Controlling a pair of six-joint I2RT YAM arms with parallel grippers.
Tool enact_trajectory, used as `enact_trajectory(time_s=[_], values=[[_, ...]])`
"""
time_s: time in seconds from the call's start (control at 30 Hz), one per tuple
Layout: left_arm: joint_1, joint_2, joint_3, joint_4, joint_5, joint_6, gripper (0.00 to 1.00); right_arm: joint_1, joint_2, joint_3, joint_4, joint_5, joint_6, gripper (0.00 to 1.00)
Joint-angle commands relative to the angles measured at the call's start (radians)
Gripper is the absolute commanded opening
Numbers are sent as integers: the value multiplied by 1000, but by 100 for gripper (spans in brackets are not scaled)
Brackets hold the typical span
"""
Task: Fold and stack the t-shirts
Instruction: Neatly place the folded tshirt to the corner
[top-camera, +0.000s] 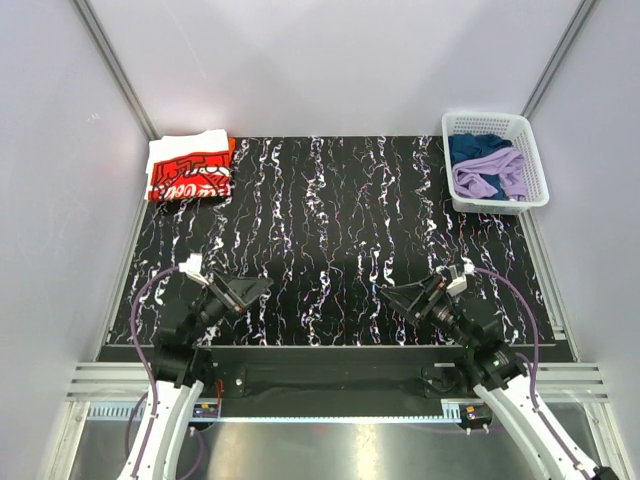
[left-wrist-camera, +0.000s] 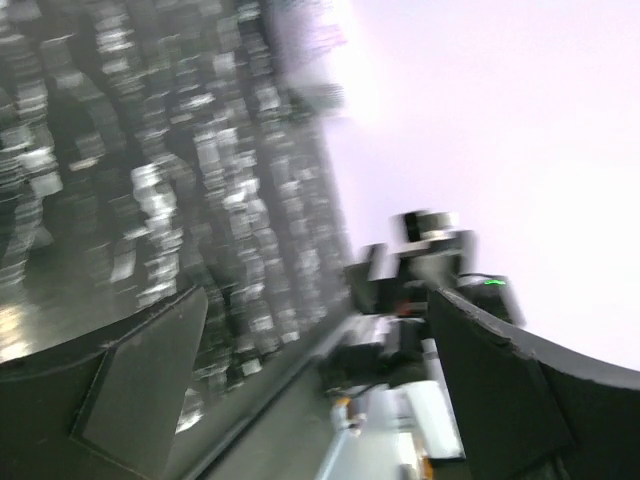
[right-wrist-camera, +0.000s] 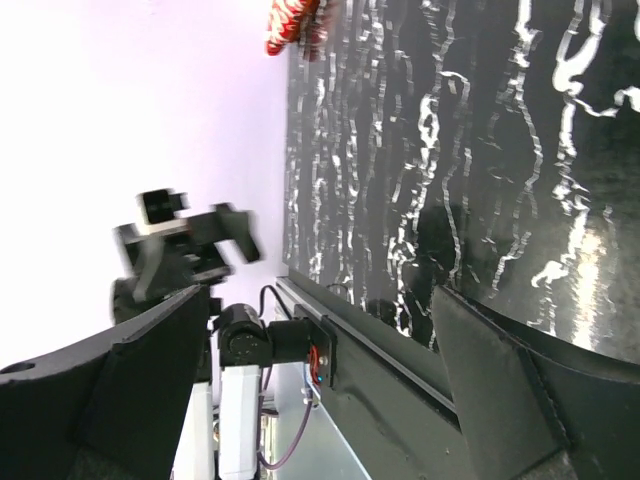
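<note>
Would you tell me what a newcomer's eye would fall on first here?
The folded white t-shirt with its red print stands out at the far left corner of the black table, an orange t-shirt peeking from under it. At the far right corner sits a white basket of blue and purple cloth. The left gripper and right gripper sit at the near edge, jaws open.

Your desk has a black surface veined in white, enclosed on three sides by plain pale walls. Aluminium posts rise at both far corners, and a metal rail runs along the desk's near edge.
</note>
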Motion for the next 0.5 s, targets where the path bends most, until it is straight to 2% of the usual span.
enact_trajectory(time_s=[0.0, 0.13, 0.23, 0.47], values=[[-7, -159, -205, 338, 21, -205, 99, 4, 37, -69, -174, 21, -5, 100], [-10, -159, -206, 355, -22, -206, 99, 3, -43, -71, -226, 30, 15, 100], [-10, -165, -207, 339, -7, -211, 99, 3, -3, -69, -206, 13, 9, 100], [-11, -165, -205, 324, 30, -211, 99, 3, -35, -71, -242, -15, -15, 100]])
